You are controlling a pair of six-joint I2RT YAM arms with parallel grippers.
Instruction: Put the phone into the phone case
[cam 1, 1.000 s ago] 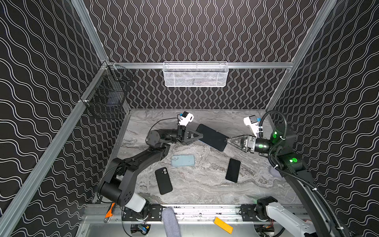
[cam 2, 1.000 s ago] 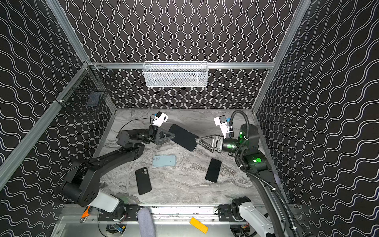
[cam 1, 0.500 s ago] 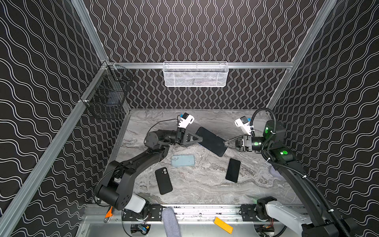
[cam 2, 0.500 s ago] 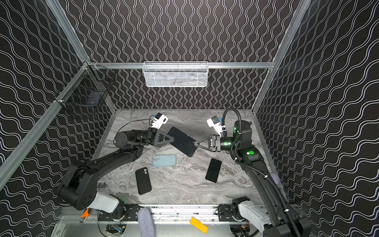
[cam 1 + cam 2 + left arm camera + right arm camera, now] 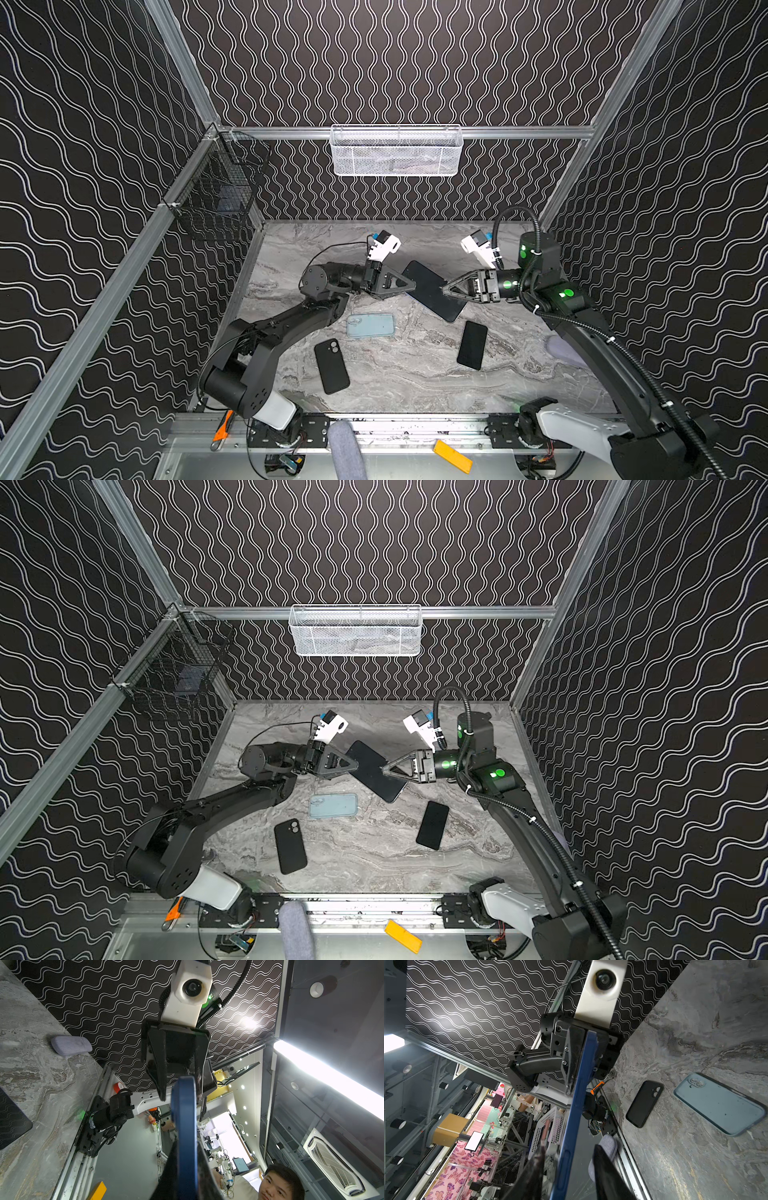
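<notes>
Aloft, blue phone point(image 5: 430, 297) hangs over tabletop point(image 5: 415, 374), left gripper point(image 5: 411, 284) clamped on one end; right gripper point(image 5: 444, 286) straddles other end, whether gripping we cannot tell. We judge phone rigid, light, glass-slick, fragile: pinch flat faces near ends. Pale-blue phone case point(image 5: 370, 325) lies flat nearby; black case point(image 5: 331, 365), black phone point(image 5: 472, 345) flank it; open room between, walls well apart.

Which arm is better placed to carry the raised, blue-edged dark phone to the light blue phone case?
Left, probably. The left gripper is shut on the blue-edged phone, and the light blue case lies beside that arm. The right gripper, open, only straddles it.
</notes>
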